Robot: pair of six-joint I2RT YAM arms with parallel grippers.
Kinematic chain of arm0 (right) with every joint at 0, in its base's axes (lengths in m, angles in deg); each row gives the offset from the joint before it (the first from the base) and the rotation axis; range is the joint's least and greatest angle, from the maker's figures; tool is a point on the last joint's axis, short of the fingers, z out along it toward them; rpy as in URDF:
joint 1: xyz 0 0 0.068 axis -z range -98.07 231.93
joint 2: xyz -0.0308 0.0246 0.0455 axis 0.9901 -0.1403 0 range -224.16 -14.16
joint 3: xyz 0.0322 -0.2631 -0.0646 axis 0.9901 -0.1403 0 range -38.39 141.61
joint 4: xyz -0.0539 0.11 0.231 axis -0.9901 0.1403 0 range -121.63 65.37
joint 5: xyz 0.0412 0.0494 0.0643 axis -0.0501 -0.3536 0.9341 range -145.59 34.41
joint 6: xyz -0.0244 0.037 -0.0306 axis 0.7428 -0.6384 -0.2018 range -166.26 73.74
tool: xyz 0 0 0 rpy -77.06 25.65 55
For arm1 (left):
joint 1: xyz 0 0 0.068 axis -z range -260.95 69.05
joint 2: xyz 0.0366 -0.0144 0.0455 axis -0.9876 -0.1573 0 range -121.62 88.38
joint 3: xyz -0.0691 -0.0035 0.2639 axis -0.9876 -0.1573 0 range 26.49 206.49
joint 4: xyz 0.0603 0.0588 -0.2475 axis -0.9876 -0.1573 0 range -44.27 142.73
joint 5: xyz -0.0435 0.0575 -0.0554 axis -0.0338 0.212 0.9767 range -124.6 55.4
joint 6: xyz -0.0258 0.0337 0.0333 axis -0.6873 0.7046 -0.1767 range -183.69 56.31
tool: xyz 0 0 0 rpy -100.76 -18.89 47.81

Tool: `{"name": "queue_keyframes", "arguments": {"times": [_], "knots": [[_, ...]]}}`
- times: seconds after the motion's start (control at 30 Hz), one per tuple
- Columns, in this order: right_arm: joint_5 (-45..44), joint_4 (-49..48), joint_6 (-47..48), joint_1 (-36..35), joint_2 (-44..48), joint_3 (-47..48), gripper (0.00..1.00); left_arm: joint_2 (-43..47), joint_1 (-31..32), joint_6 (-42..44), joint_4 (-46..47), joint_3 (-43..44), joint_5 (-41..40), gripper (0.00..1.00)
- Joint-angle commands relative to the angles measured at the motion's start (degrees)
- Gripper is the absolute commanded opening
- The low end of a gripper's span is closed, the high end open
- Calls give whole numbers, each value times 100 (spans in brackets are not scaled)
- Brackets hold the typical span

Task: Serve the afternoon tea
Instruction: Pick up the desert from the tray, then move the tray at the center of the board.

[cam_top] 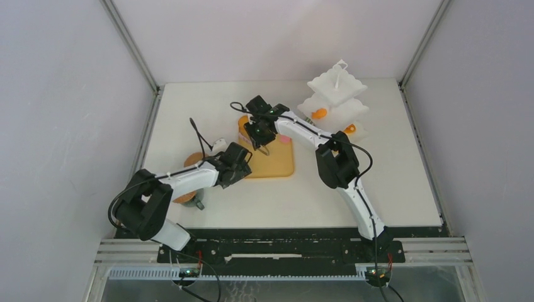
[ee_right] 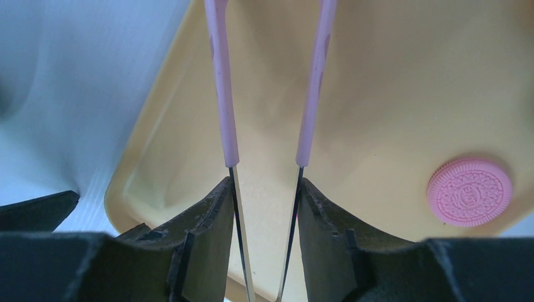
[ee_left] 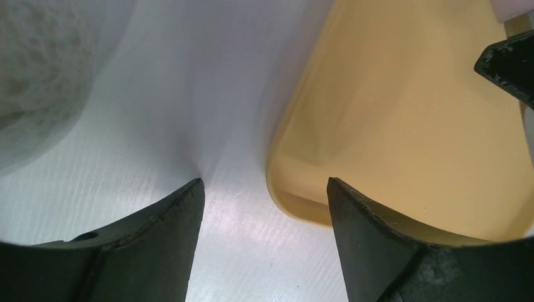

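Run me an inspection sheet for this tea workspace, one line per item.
Surface: white table, no spills seen.
Job's things: pink cookie on the yellow tray; orange tart on the white stand; coaster under the left arm.
Clutter: nothing seen.
Grippers: left gripper open and empty at the tray's edge; right gripper shut on pink tongs.
Cables: black leads loop off both arms.
Surroundings: grey walls, metal frame.

The left tool (cam_top: 239,165) hangs at the yellow tray's (cam_top: 277,162) left edge, right tool (cam_top: 259,135) over its far corner.
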Motion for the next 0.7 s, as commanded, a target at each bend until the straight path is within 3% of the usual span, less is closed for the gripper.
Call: {"name": "queue_keyframes", "arguments": {"times": [0.0,0.23,0.43,0.67], "knots": [[-165,-26,54,-21,-44,341,48,-212,-77,13,-11,105,194,75],[-554,155,-70,-13,60,104,47,-285,-105,16,-16,-33,405,69],[-579,30,-173,95,167,-82,48,-287,-103,-59,52,-257,658,48],[-408,73,-100,70,8,294,48,-292,-92,-103,50,-467,845,44]]}}
